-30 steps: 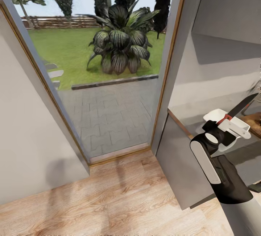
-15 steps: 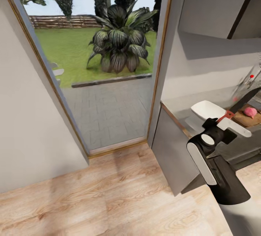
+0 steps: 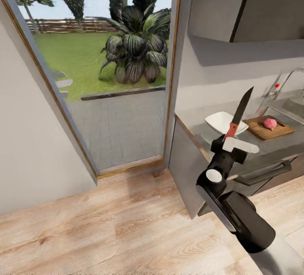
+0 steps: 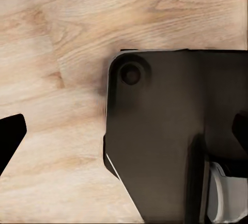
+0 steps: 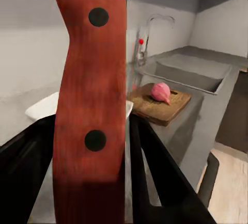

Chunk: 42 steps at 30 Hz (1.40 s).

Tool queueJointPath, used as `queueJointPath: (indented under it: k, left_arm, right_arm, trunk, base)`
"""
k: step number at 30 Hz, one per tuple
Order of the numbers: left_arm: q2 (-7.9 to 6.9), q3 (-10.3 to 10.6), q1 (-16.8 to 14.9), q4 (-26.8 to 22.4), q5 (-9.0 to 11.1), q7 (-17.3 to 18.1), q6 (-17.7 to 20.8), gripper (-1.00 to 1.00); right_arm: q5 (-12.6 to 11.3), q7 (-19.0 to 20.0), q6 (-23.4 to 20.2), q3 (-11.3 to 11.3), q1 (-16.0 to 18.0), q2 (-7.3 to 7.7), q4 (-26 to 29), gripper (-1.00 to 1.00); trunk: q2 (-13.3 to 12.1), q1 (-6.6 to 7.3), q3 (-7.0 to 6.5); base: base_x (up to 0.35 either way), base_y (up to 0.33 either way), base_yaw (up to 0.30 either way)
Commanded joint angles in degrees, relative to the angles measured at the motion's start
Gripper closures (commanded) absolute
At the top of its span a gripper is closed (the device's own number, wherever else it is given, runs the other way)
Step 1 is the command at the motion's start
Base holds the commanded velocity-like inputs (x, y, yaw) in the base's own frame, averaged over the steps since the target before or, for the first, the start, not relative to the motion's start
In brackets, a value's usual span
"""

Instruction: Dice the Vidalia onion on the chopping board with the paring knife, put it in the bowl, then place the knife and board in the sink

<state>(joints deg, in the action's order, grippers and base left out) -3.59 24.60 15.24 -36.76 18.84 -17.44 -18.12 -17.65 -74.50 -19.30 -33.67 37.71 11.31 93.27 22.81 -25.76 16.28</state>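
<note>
Beside the countertop, paring knife now upright.

Bare surface lies in front of the chopping board and bowl; wall cabinets hang above.

My view has swung right, bringing more of the countertop into sight: the chopping board with the onion on it now lies beyond my fingers. The paring knife clamped in my right gripper has tipped from a slant to nearly upright, blade above my fingers.
</note>
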Motion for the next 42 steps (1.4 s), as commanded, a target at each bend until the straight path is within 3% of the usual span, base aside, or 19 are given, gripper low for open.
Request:
queueJointPath:
  k: [1, 6, 12, 42]
  left_arm:
    - [0.16, 0.45, -0.52, 0.57, 0.50, -0.52, -0.16, -1.00]
    - [0.62, 0.45, -0.85, 0.83, 0.53, -0.64, -0.16, -1.00]
    - [0.70, 0.45, -0.91, 0.98, 0.57, -0.68, -0.16, -1.00]
    - [0.86, 0.43, -0.92, 0.89, 0.51, -0.75, -0.18, -1.00]
  right_arm:
    - [-0.15, -0.33, -4.36, -2.94, 0.08, 0.12, 0.07, 1.00]
    - [-0.19, 0.04, -9.59, -3.90, 0.08, 0.18, 0.07, 1.00]
    - [-0.05, 0.13, -13.86, -8.98, 0.08, 0.13, 0.07, 1.00]
    - [0.16, -0.10, -15.89, -9.66, 0.08, -0.04, 0.07, 1.00]
  trunk:
    - [0.11, -0.02, 0.09]
    - [0.11, -0.02, 0.09]
    - [0.11, -0.02, 0.09]
    - [0.11, -0.02, 0.09]
  base:
    - [-0.076, -0.315, 0.000]
    - [-0.028, -0.319, 0.000]
    - [-0.002, -0.321, 0.000]
    - [0.000, -0.322, 0.000]
